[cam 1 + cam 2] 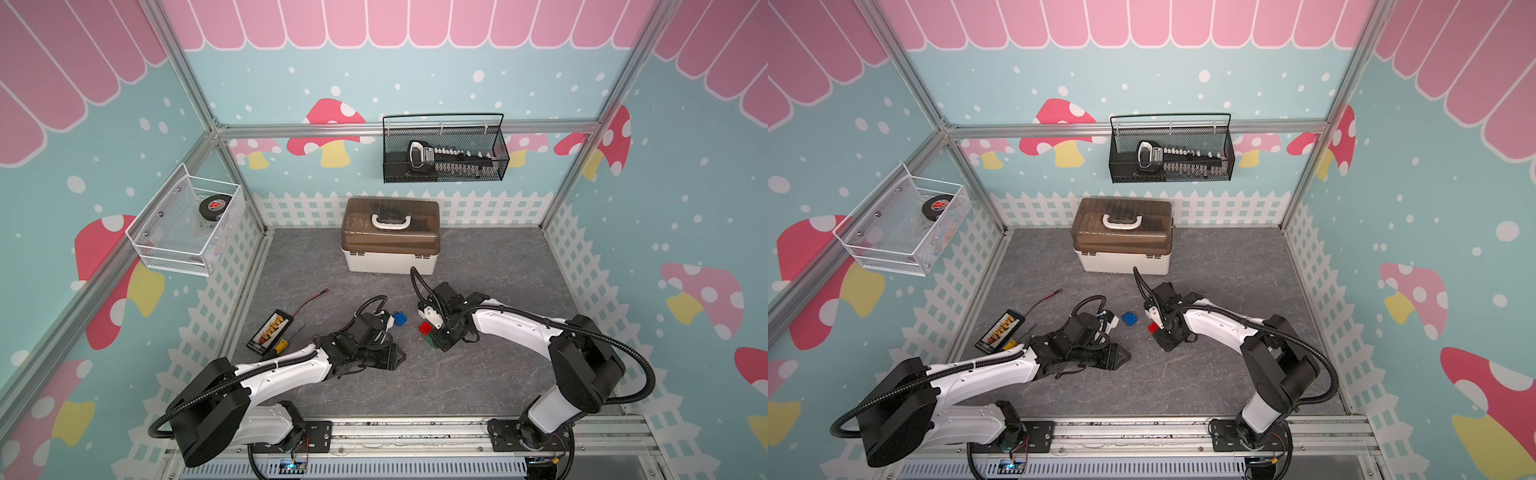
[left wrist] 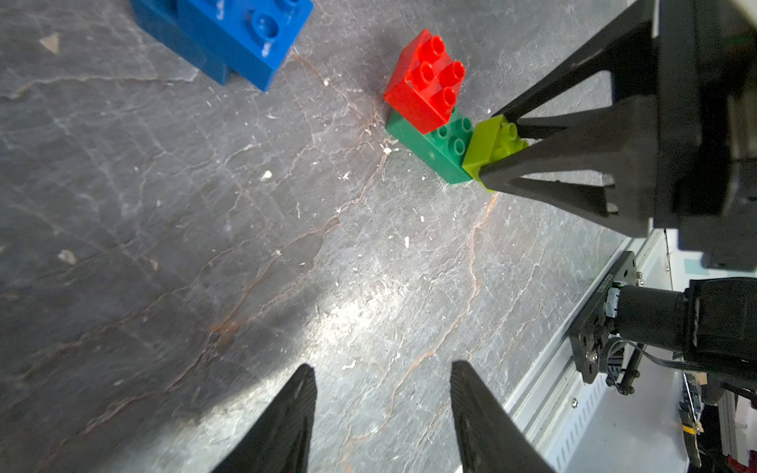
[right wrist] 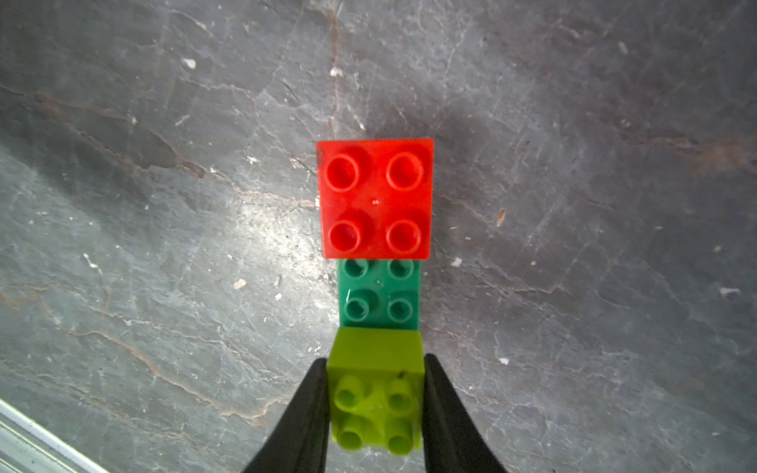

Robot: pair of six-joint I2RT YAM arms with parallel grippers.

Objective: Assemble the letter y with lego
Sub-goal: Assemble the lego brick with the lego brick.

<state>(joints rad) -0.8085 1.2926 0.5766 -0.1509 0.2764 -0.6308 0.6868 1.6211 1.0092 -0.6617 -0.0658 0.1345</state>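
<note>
**Right pincer pinches the lime brick at the end of the green bar**

We see the right arm [image 1: 511, 326] rise from its base at the near right, bend at a raised elbow and reach left to the middle of the bench [image 1: 478, 374], wrist turned down. The right pincer [image 3: 376, 368] is pinching the lime brick [image 3: 375, 352] by two opposite sides. The left arm [image 1: 286, 368] lies low from the near left, forearm stretched rightward. The left pincer [image 2: 381, 368] hovers over bare bench, its fingers spread with nothing between them.

Counting the bricks, we find one green bar [image 3: 379, 295] flat on the bench and one red brick [image 3: 375, 198] seated on its far end. The one lime brick touches its near end; whether it is pressed onto the studs we cannot tell. Left of these and apart from them lie the blue bricks [image 1: 400, 319]. In the left wrist view they look like two, one on the other, but the frame edge cuts them and we cannot be sure.

We also count one toolbox [image 1: 390, 237] at the far middle and one yellow-handled screwdriver [image 1: 279, 346] at the near left
</note>
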